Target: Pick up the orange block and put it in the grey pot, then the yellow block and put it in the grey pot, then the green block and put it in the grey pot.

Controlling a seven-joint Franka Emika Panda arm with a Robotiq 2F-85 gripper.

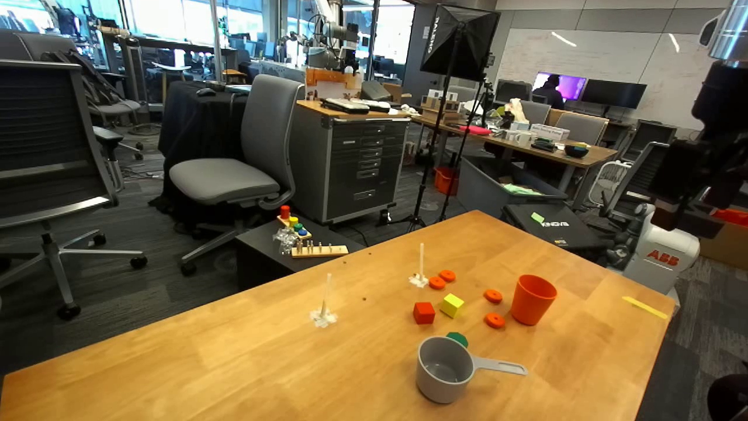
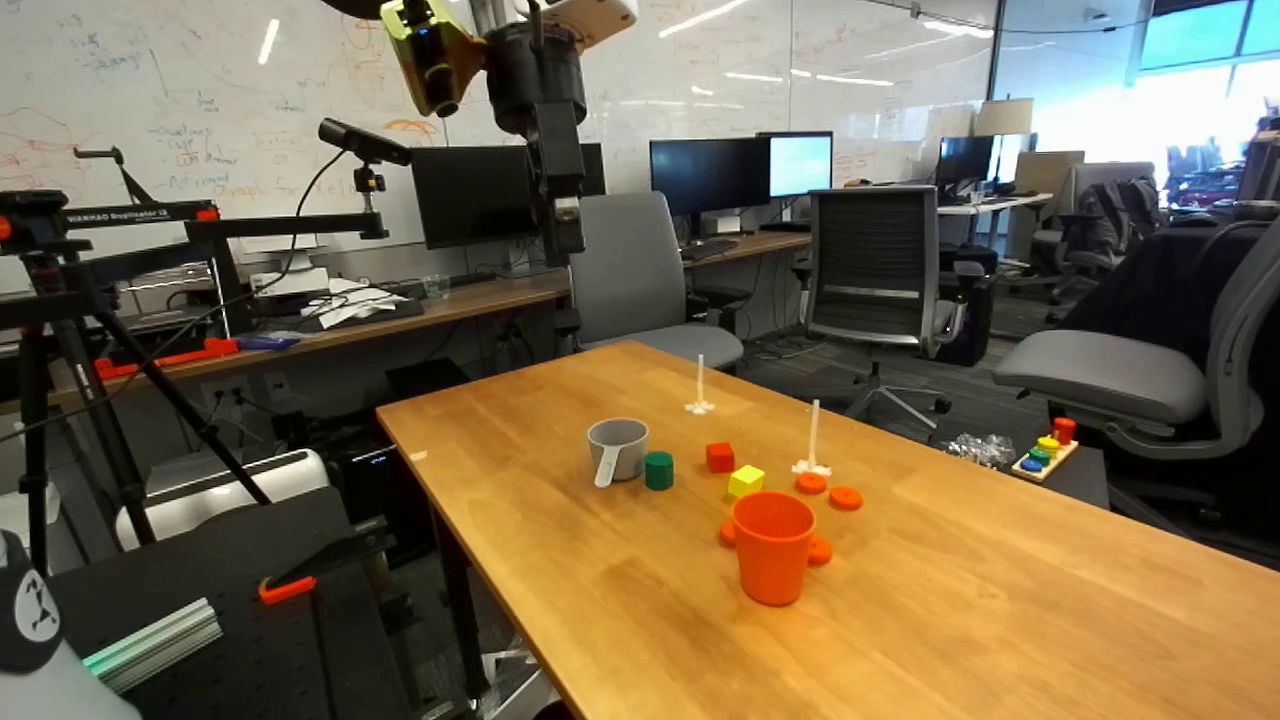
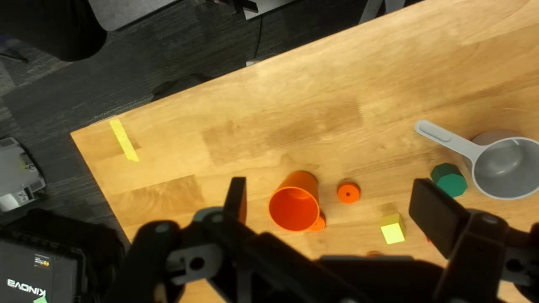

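Closest to the wrist camera, large and dark: the gripper (image 3: 332, 202), with fingers (image 3: 438, 219) spread wide. In both exterior views, raised well above the table (image 1: 234, 351), too dark or edge-on there to judge the gap. Visible past the fingers in the wrist view: the cup (image 3: 301, 185), the yellow block (image 3: 392, 229) and some orange discs (image 3: 353, 194).

Orange block (image 1: 423, 313): on the table, just beside the yellow block, narrowly apart. Mostly hidden behind a finger in the wrist view, down to a red sliver. Yellow block: between the orange block and the cup. Green block (image 2: 658, 471): upright, just beside the pot (image 2: 632, 462), near the handle (image 3: 448, 139); cannot tell whether touching. Partly behind the pot in an exterior view. All three: on bare wood, outside the pot. Pot: upright, with the grey bottom showing in the wrist view.

Cup: upright, with two discs close by, one of them partly tucked behind in the wrist view. Two more discs: side by side near the foot of a thin upright peg (image 1: 421, 263). Another peg (image 1: 328, 292): farther off, apart from the blocks. Yellow tape (image 3: 124, 140): flat on the table, near a corner.

Beyond the table: chairs (image 1: 225, 178), monitors (image 2: 710, 175), a whiteboard (image 2: 280, 90) covered in writing, a softbox (image 1: 456, 44) on a stand, a black case (image 1: 552, 228) marked Kinova and a white unit (image 1: 663, 251) marked ABB.
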